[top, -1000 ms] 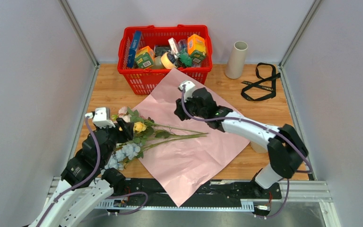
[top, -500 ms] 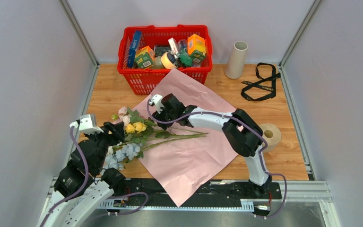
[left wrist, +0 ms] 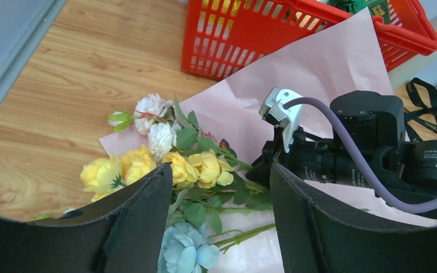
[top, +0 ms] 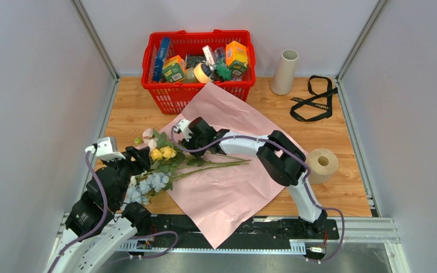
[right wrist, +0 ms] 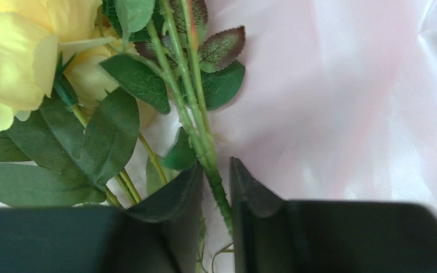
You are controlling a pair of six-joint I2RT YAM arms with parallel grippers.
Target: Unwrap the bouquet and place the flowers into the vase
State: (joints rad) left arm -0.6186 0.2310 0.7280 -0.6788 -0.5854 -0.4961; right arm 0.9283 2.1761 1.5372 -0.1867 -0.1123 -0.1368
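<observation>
Now the right gripper [right wrist: 218, 183] has swung from the middle of the pink paper sheet [top: 233, 187] to the long green stems of the yellow, white and blue flowers [top: 162, 159], at nine o'clock on the wooden table [top: 131, 108]. Its fingers have narrowed round one stem; whether they pinch it yet I cannot tell. The left gripper [left wrist: 221, 176] hangs wide open over the blooms, holding nothing. With the paper unfolded and the black ribbon [top: 313, 99] off at two o'clock, unwrapping looks done. The beige tube vase [top: 284, 71] waits at one o'clock, beside the red plastic basket [top: 199, 34].
</observation>
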